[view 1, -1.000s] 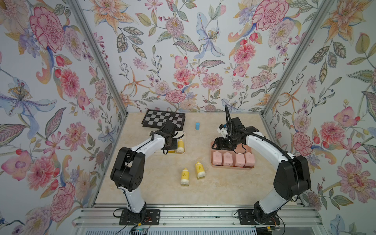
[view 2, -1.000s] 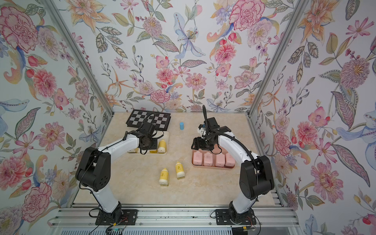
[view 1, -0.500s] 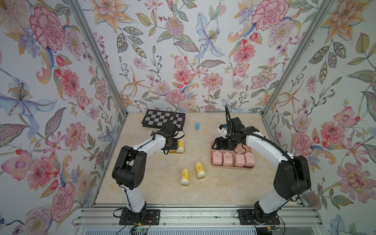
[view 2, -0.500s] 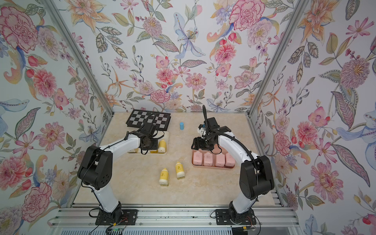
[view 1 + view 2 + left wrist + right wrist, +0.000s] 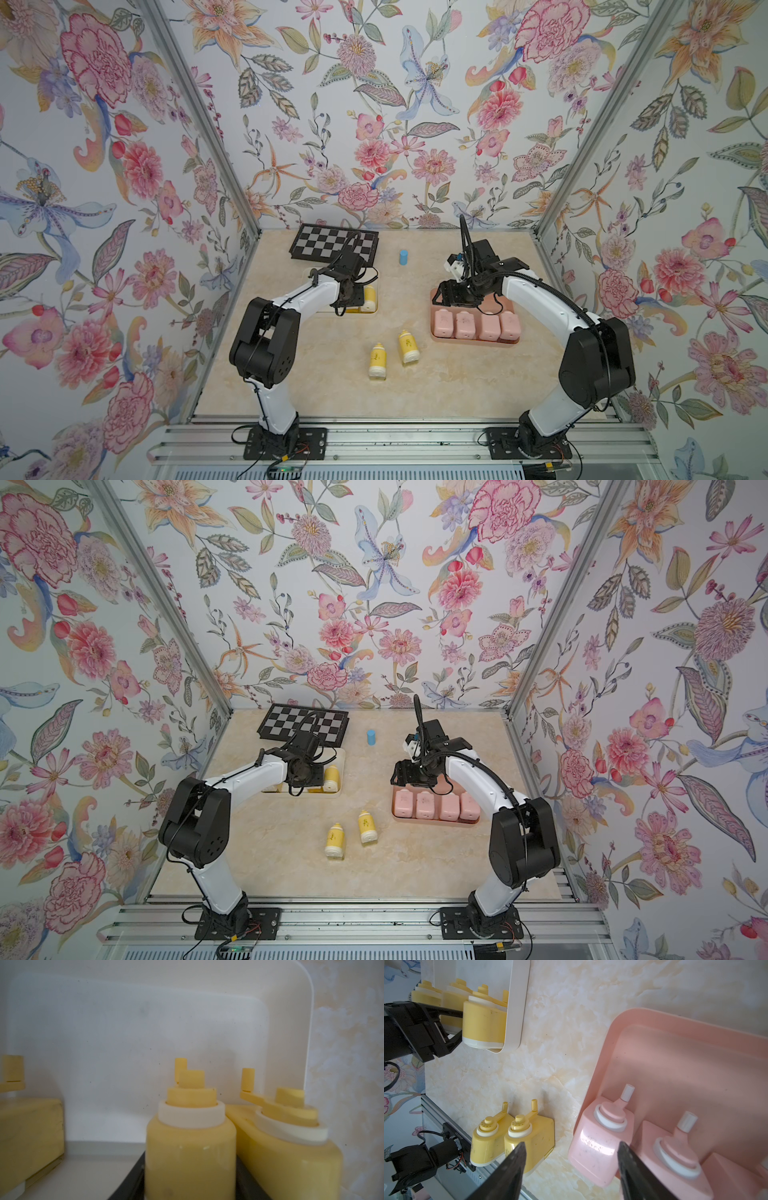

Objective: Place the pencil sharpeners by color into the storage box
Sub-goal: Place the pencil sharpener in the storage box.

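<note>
**Left gripper**: closed on a yellow pencil sharpener inside the white storage tray. The black fingers are seen against both flanks of the bottle-shaped body, whose white collar and yellow crank are turned toward the tray's far wall. Whether the held piece rests on the tray floor or is slightly raised cannot be told from the blurred wrist view.

**Yellow sharpeners:** two more are contained in the same tray. One is just beside the held piece and tilted. The other is set apart across a bare strip of floor. Two further ones are laid side by side on the table, white bases toward the robot's mounts, between the two trays and nearer the front edge.

**Pink sharpeners:** four are lined up in a row along the front wall of the pink storage tray.

**Right gripper**: its jaws are spread and nothing is held between them. In both top views it is poised over the pink tray's corner on the side facing the white tray, behind the row.

**Surroundings:** a blue cylinder is stood upright on the table toward the back wall, between the trays. A checkerboard is laid flat just behind the white tray.
</note>
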